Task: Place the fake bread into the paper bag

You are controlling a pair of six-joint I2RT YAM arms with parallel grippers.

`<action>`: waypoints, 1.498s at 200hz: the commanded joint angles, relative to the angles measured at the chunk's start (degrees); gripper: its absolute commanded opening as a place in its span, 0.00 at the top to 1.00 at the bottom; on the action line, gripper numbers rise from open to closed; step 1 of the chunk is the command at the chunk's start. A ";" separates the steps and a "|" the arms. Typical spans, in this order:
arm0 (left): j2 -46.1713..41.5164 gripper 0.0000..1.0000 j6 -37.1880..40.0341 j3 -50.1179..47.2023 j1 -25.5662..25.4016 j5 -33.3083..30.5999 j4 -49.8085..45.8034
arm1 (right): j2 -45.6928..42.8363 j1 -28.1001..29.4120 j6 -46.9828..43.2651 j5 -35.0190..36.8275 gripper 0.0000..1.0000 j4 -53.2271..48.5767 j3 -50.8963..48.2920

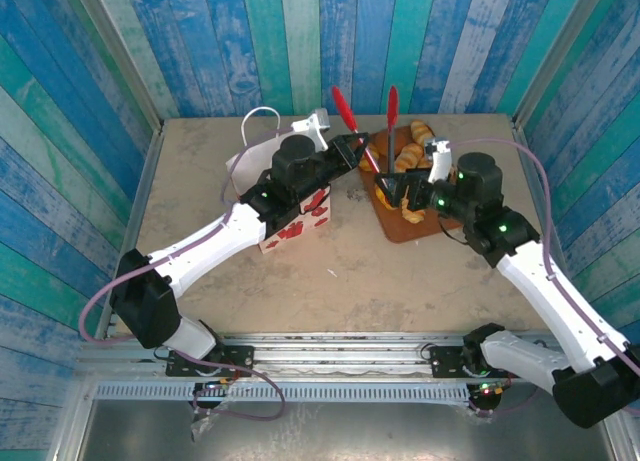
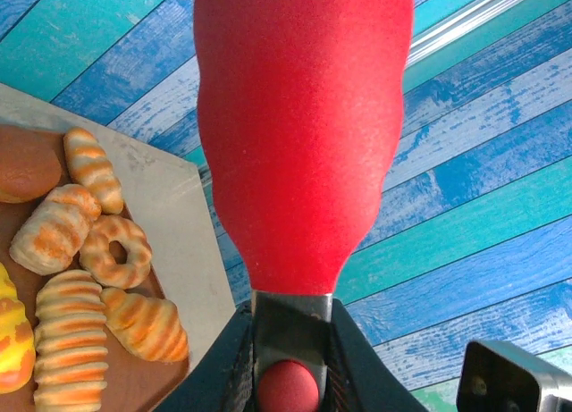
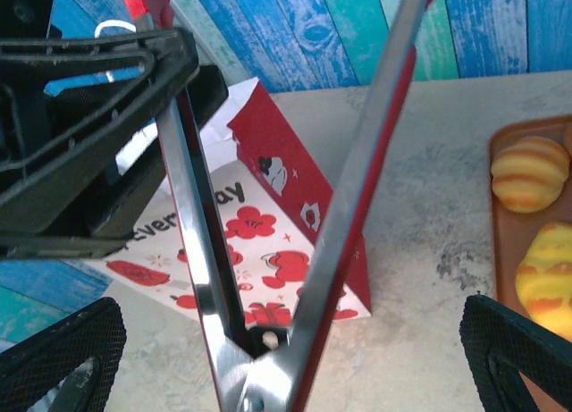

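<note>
The fake bread lies on a brown tray at the back right; in the left wrist view several striped rolls and a ring show at the left. The paper bag with red prints stands upright under my left arm. My left gripper is shut on one arm of the red-handled tongs, which spread in a V. My right gripper stands wide open around the tongs' hinge, with the bag behind and bread to the right.
Blue and teal plank walls close in the table on three sides. The bag's white loop handle lies toward the back left. Bare tabletop stretches in front of the bag and tray. The tray edge is close to my right finger.
</note>
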 commanded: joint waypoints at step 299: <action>-4.07 1.00 -3.07 0.30 -0.22 -1.44 0.19 | 12.53 6.15 -1.73 11.70 0.26 -2.46 11.37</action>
